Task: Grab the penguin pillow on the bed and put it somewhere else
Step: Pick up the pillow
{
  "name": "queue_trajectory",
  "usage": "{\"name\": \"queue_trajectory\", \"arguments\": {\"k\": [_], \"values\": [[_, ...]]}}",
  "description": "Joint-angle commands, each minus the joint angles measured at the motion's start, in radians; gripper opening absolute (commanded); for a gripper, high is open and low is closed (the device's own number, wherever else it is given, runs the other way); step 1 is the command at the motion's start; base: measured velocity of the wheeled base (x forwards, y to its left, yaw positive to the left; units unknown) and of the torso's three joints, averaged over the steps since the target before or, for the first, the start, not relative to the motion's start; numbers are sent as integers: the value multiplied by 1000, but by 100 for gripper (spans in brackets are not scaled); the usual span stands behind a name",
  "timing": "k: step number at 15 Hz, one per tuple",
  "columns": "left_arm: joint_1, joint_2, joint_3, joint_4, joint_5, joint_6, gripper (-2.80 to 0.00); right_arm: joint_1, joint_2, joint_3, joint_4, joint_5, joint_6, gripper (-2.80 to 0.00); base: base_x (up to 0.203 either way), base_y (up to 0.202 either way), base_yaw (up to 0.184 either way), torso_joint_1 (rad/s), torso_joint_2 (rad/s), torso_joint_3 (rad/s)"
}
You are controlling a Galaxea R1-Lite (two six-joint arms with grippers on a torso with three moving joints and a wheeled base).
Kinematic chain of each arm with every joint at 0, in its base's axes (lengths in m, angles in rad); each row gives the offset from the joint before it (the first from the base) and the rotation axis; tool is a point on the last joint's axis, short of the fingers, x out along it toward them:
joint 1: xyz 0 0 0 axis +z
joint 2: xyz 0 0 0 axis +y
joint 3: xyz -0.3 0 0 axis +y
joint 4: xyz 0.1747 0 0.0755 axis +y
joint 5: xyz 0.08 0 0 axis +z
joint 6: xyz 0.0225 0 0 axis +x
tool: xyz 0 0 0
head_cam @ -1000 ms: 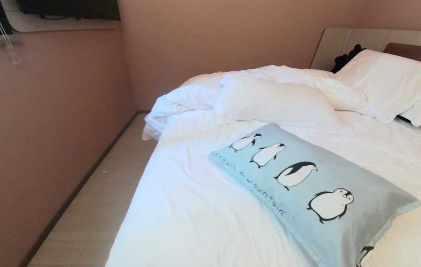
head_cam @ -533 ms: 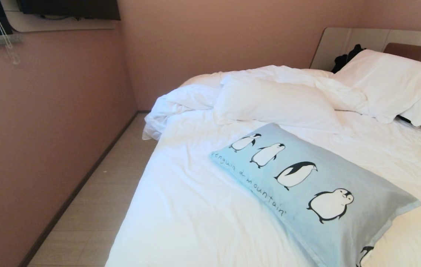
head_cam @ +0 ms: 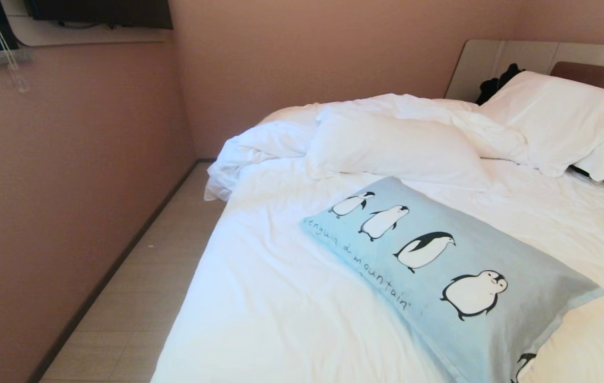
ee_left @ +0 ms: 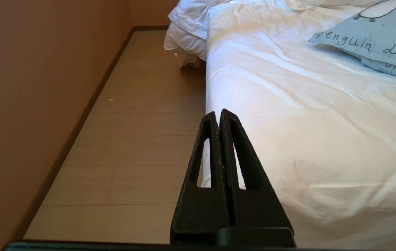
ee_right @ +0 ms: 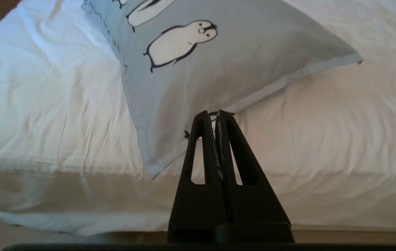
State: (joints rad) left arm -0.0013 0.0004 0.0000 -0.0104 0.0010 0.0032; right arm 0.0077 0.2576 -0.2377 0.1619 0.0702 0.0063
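My right fingers [ee_right: 215,116] were pressed together with nothing between them, pointing at the near end of the penguin pillow [ee_right: 218,52], which lay just ahead of their tips on the bed [ee_right: 341,115]. Whether the tips touched the pillow's near edge I could not tell. The pillow's nearest corner hung close to the edge of the mattress, a little to one side of those fingers, and one printed penguin faced me from farther up the cloth. My left fingers [ee_left: 219,115] were likewise closed and empty, held off to the side over the line where the white sheet met the pale wooden floor [ee_left: 131,139]; the pillow's lettered edge showed well beyond them and to their far side, apart from them. Seen from my head, neither set of fingers was in view. The pillow [head_cam: 440,266] lay flat and slantwise on the sheet [head_cam: 280,298], beyond both sets of fingers. Farther off still sat a rumpled duvet [head_cam: 387,133] and two plain white pillows [head_cam: 557,117] leaning toward the headboard [head_cam: 594,74], with a pink wall [head_cam: 67,186] running along the floor strip beside the bed.
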Motion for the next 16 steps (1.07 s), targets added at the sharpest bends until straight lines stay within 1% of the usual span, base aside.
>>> {"name": "queue_trajectory", "arguments": {"k": [1, 5, 7, 10, 16], "values": [[0, 0, 0, 0, 1, 0, -280, 3, 175, -10, -99, 2, 17, -280, 0, 0, 0, 0, 0, 0], [0, 0, 0, 0, 1, 0, -280, 6, 416, -27, -244, 2, 25, -280, 0, 0, 0, 0, 0, 0], [0, 0, 0, 0, 1, 0, -280, 6, 495, -67, -280, 10, 26, -280, 0, 0, 0, 0, 0, 0], [0, 0, 0, 0, 1, 0, -280, 6, 623, -156, -287, 60, 25, -280, 0, 0, 0, 0, 0, 0], [0, 0, 0, 0, 1, 0, -280, 6, 927, -363, -291, 76, 24, -280, 0, 0, 0, 0, 0, 0]]}}
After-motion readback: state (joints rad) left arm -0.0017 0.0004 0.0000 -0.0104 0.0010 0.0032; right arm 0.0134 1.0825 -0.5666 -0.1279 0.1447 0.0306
